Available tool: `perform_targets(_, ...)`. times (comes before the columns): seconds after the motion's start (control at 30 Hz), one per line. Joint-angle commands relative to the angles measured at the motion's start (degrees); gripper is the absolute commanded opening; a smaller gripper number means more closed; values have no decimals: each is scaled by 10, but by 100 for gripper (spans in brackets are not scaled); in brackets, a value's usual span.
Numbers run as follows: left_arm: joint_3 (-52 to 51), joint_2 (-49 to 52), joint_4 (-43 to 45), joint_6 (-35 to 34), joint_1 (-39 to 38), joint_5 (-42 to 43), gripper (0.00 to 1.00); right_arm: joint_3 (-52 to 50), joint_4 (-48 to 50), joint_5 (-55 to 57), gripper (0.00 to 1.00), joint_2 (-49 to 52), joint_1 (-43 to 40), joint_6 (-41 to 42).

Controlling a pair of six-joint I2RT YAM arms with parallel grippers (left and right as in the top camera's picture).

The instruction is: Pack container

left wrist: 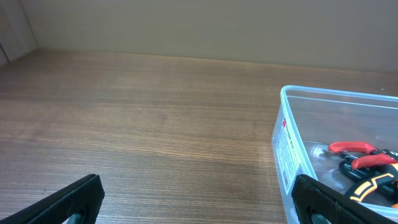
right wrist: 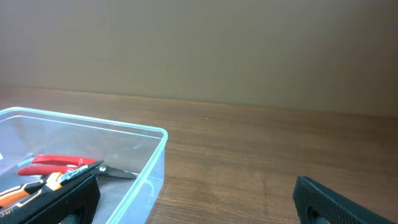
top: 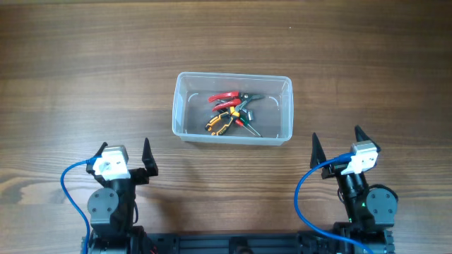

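Left of the clear rectangular plastic container [top: 233, 75], off its front-left corner and well apart from it, the left gripper [top: 125, 144] is over the brown wooden table [top: 85, 63]. Its two black fingers [left wrist: 68, 202] are spread wide with nothing between them. A blue cable [top: 67, 176] loops beside that arm's base. The container stands upright near the table's middle. Inside it, a red-handled pair of pliers [top: 227, 97] lies toward the far wall. An orange-and-black-handled pair [top: 220, 121] lies just in front, overlapping it. Right of the container, off its front-right corner and apart from it, the right gripper [top: 336, 135] is likewise spread wide and empty.
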Motion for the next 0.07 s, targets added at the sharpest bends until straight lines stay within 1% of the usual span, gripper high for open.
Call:
perform_targets(0.0, -5, -5, 2, 9, 3, -5, 100, -6, 3, 3, 100, -10, 4, -2)
perform_targets(0.03, -5, -5, 2, 9, 3, -5, 100, -6, 3, 3, 100, -10, 4, -2)
